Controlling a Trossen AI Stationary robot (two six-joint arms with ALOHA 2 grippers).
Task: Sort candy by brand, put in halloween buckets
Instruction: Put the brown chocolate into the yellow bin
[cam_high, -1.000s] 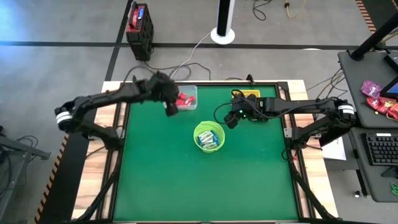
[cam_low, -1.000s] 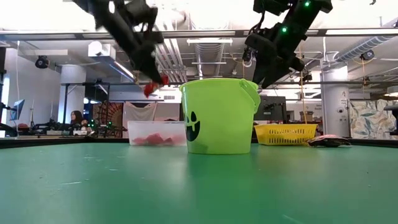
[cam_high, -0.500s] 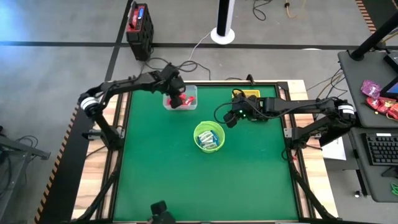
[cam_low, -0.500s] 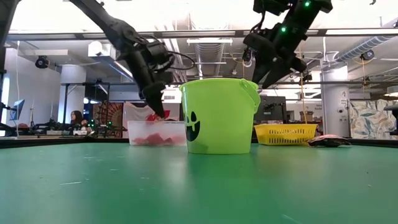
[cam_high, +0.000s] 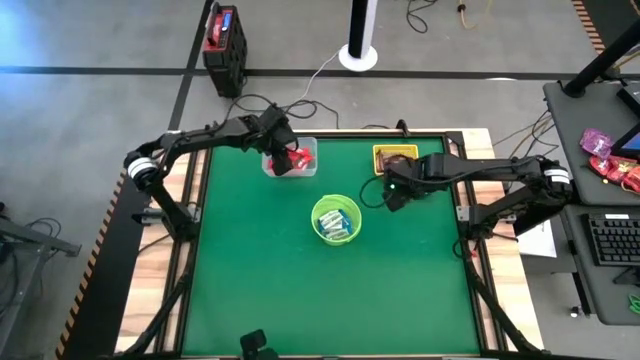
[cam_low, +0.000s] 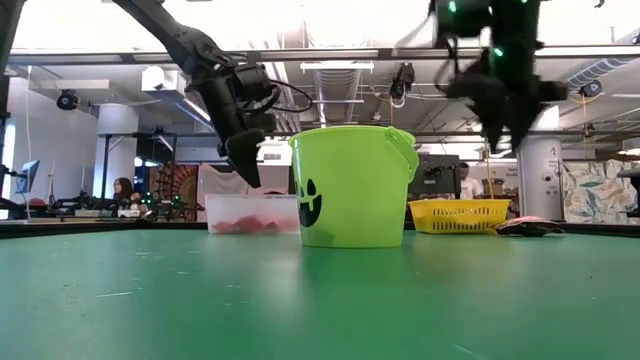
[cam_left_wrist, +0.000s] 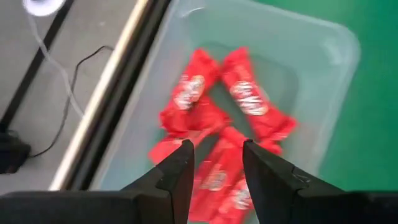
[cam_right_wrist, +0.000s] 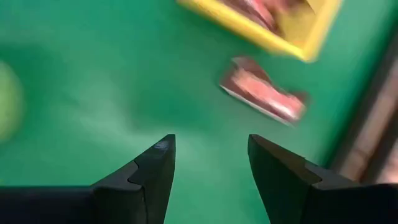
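My left gripper (cam_high: 285, 160) is open and empty above the clear box (cam_high: 308, 147), which holds several red bars (cam_left_wrist: 245, 102). In the low view it hangs just over the box (cam_low: 222, 203). My right gripper (cam_high: 393, 195) is open and empty above the green table, between the lime-green bucket (cam_high: 336, 219) and the yellow basket (cam_high: 380, 150). The bucket holds blue-and-white bars (cam_high: 338, 228). The basket holds dark brown bars. One dark brown bar (cam_right_wrist: 264, 90) lies flat on the table beside the basket's corner (cam_right_wrist: 298, 46), ahead of my right gripper (cam_right_wrist: 211, 155).
The three containers stand in the table's far half. The table's raised black frame (cam_high: 462, 200) runs close to the loose brown bar. The near half of the green mat (cam_high: 330, 300) holds nothing that shows. People and benches show in the room behind.
My left gripper has carried a red bar toward the far edge and down over the clear box. The bar no longer shows at its fingers, and the gripper has moved lower. My right gripper has moved toward the table's right edge, away from the bucket.
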